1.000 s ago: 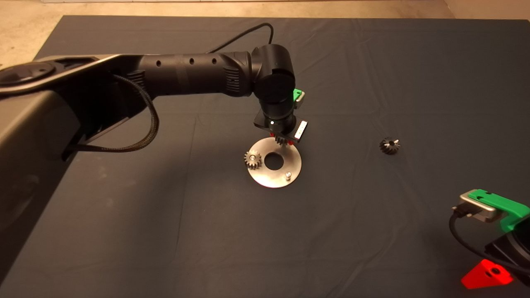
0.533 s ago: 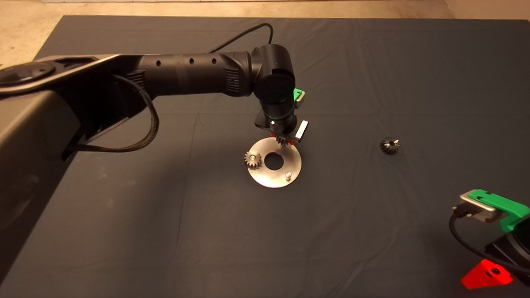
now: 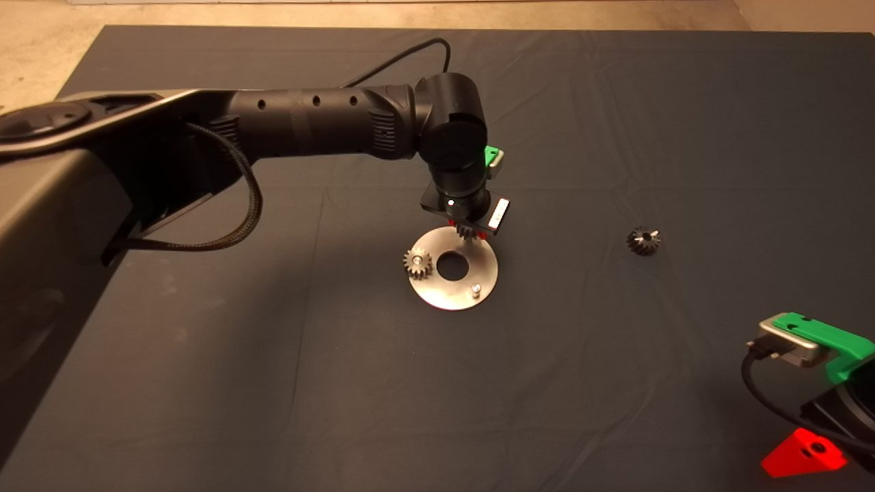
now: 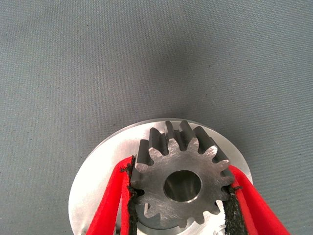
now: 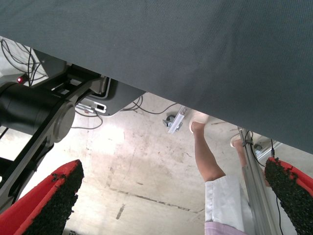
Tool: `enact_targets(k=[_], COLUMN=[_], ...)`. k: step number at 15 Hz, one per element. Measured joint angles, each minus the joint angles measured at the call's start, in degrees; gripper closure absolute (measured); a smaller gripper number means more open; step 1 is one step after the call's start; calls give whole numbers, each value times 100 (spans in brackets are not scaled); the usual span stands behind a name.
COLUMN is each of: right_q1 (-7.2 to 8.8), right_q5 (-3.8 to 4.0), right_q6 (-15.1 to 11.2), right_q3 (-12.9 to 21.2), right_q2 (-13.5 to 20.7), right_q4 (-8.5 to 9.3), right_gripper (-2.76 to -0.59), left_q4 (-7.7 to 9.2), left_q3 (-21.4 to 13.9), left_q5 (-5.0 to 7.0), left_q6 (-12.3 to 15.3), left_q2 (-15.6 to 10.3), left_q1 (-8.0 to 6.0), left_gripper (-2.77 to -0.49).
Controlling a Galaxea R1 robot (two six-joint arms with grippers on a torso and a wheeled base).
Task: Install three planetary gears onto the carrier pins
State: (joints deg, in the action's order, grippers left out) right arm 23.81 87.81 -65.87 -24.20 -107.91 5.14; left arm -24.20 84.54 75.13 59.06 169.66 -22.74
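Left gripper (image 4: 180,196) clamped on planetary gear (image 4: 182,182) above carrier disc (image 3: 453,269); centre bore over pin, descend level. Right gripper (image 5: 171,200) parked, wide open, empty.

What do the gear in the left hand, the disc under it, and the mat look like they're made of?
The gear looks like grey steel with a dull machined finish: fine scratch lines cross its face. The disc seems to be brighter metal, brushed and smooth, catching light evenly. The mat looks like dark woven cloth, matte, with soft creases. The left hand's pads appear to be coarse black foam or grit.
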Motion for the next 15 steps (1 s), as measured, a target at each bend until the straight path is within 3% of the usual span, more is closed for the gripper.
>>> enact_targets(k=[4, 6, 9, 11, 15], right_q1=[0, 0, 0, 0, 0], right_q5=[0, 1, 0, 1, 0], right_q6=[0, 0, 0, 0, 0], right_q3=[0, 0, 0, 0, 0], right_q2=[2, 17, 28, 33, 33], right_q4=[0, 0, 0, 0, 0], right_gripper=[-275, -275, -275, -275, -275], left_q4=[-5, -16, -13, -20, -20], left_q3=[0, 0, 0, 0, 0], left_q5=[9, 116, 162, 254, 229], left_q6=[-9, -49, -115, -116, -112], left_q2=[0, 2, 2, 0, 2], left_q1=[0, 0, -6, -35, -44], left_gripper=[-86, -86, -86, -86, -86])
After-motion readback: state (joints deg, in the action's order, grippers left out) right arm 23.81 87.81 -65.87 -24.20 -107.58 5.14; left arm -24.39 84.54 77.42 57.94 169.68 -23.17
